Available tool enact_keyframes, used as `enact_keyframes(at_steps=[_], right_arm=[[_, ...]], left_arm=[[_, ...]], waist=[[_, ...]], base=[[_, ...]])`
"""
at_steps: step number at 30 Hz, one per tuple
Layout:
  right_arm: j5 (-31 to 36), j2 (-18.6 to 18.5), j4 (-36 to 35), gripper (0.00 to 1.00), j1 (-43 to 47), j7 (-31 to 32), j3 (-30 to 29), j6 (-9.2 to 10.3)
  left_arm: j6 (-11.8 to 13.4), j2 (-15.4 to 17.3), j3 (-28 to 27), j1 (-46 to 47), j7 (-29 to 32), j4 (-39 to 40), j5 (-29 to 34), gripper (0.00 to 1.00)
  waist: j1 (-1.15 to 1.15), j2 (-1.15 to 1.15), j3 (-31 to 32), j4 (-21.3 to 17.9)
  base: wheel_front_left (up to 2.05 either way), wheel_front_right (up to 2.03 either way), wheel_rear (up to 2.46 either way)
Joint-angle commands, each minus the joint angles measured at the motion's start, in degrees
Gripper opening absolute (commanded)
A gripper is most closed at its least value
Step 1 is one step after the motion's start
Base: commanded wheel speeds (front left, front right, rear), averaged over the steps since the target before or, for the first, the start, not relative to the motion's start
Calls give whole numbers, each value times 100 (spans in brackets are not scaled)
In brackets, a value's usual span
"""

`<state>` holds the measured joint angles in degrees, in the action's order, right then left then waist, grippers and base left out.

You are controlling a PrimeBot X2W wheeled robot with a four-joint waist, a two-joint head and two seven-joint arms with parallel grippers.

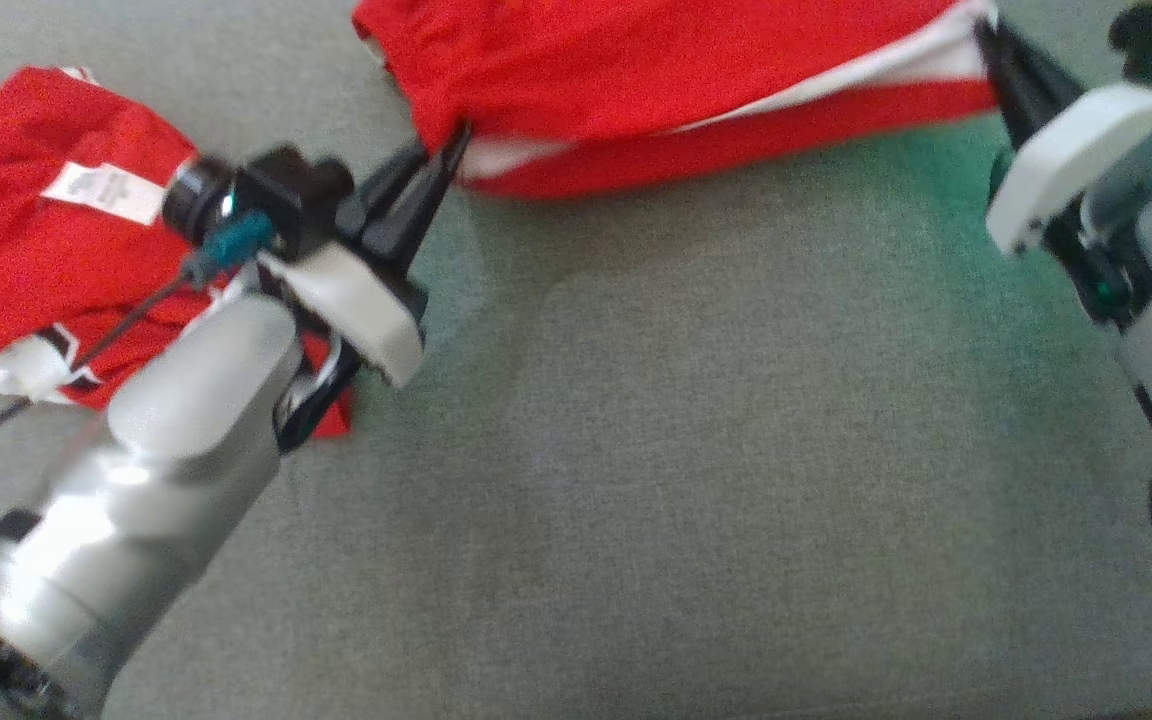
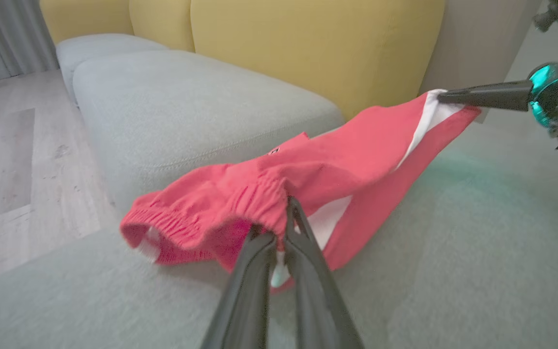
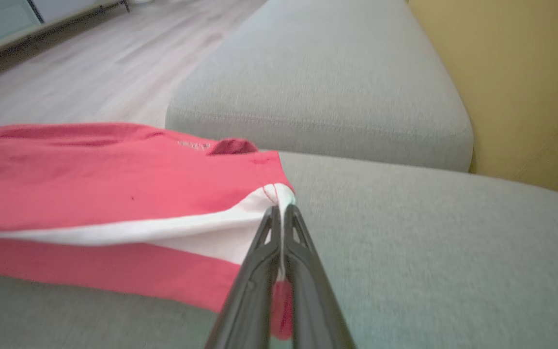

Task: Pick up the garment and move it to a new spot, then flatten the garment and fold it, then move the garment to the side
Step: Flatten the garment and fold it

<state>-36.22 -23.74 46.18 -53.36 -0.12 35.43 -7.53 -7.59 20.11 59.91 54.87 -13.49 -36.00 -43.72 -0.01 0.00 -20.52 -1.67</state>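
We have the left gripper point(image 1: 446, 150) and right gripper point(image 1: 988, 38) clamped on opposite ends of the garment point(image 1: 636, 70) (soft, light, likely to sag).

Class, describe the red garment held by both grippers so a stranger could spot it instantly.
On the grey sofa seat are two red garments. The held garment is stretched between the left gripper and right gripper. Unlike the crumpled garment with a white label, it shows a long white stripe.
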Motion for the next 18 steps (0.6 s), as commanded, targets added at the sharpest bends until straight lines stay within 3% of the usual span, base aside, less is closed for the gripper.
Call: enact_keyframes(at_steps=[1, 10, 18], right_arm=[[-146, -147, -222, 0, 162, 108, 131, 4], [-1432, -1229, -1045, 0, 956, 1492, 1135, 4], [-2083, -1808, -1638, 0, 1444, 1880, 1499, 4]], left_arm=[[11, 259, -91, 107, 38, 154, -48, 0], [16, 439, 512, -602, 152, 271, -127, 0], [143, 299, 650, -1062, 42, 369, -127, 0]], waist=[[1, 0, 217, 93], [1, 0, 798, 209], [1, 0, 1202, 145]], base=[[0, 0, 0], [0, 0, 0], [0, 0, 0]])
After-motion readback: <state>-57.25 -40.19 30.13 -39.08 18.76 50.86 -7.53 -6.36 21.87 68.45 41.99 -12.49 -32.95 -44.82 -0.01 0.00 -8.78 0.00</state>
